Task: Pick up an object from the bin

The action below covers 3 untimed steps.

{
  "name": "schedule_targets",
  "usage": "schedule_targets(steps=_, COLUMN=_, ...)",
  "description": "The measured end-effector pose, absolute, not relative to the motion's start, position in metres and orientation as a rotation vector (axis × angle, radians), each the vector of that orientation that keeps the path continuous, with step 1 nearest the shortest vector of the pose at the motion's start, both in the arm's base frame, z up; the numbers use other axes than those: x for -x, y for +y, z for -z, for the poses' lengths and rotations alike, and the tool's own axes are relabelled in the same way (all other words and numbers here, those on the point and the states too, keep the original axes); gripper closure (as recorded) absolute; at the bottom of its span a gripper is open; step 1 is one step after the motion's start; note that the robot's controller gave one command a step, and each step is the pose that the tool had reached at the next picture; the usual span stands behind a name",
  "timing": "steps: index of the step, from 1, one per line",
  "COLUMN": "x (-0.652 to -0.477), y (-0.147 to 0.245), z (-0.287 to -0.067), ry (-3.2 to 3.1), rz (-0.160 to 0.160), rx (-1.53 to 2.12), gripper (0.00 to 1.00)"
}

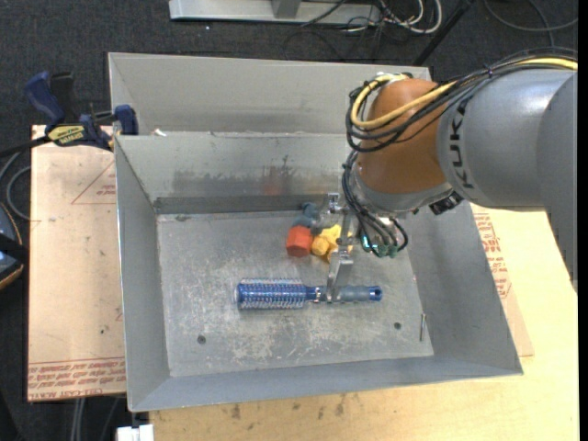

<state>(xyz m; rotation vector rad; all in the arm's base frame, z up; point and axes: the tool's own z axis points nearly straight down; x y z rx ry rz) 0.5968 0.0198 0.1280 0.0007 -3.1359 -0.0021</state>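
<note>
One brush (273,294), blue, lies on bin (138,274) floor, handle under gripper (335,290); orange bit (299,241) and yellow bit (324,243) just behind. Gripper spread or closed: cannot tell. Centre on handle neck, pinch squarely, lift straight, clear of bits.

Blue brush (274,294) with ridged pattern; orange block (299,241), yellow piece (324,243) at its 12 o'clock; bin (207,246) was scuffed grey.

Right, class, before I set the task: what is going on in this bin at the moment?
A robot arm reaches into the grey metal bin from the right. Its gripper is low at the blue hairbrush, which lies flat near the front of the bin, about where the bristle head meets the handle. Whether it has gripped the brush cannot be told. A small orange thing and a yellow thing lie just behind.
</note>
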Motion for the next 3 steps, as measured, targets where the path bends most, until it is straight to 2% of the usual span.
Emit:
schedule_targets(steps=1, x=-0.52, y=0.017, z=-0.073, ry=-3.161, rz=0.003, rx=-0.078, gripper=0.0)
schedule_targets(steps=2, x=-0.521, y=0.017, z=-0.074, ry=-3.159, rz=0.003, rx=-0.08, gripper=1.0)
schedule_targets(steps=3, x=-0.506, y=0.037, z=-0.224, ry=-3.148, rz=0.002, rx=-0.105, gripper=1.0)
